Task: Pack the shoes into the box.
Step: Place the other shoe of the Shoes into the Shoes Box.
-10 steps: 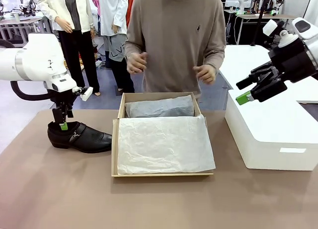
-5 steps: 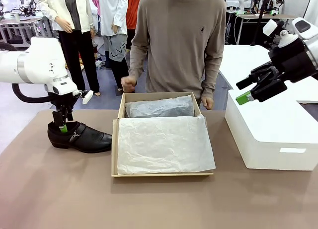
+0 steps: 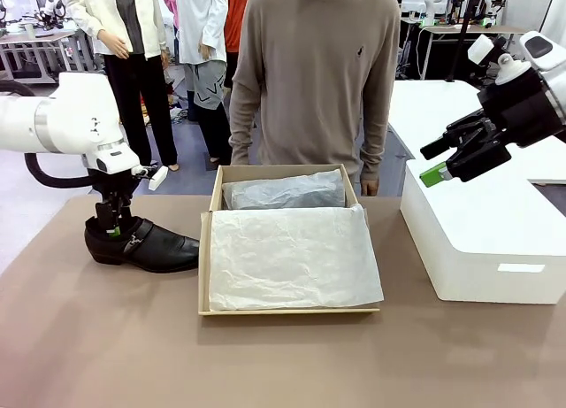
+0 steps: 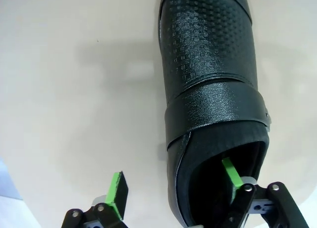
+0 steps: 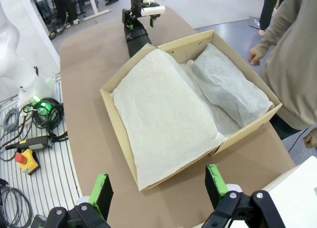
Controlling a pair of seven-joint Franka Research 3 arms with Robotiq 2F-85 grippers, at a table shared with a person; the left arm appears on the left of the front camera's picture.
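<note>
A black leather dress shoe [image 3: 146, 244] lies on the bench [image 3: 106, 337], left of the tissue-lined cardboard shoebox [image 3: 212, 191]. The left pincer [image 3: 112, 229] straddles its heel rim, jaws apart, one finger inside. The right pincer [image 3: 429, 162] hangs open above a white plastic box [image 3: 495, 240].

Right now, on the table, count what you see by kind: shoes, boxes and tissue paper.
Black glossy leather dress shoe: 1
Boxes: 2 (tan cardboard shoebox, white plastic box)
Crinkled white tissue sheet lying in the shoebox: 1
Tissue-wrapped bundle in the shoebox, contents hidden: 1
Total: 5
</note>
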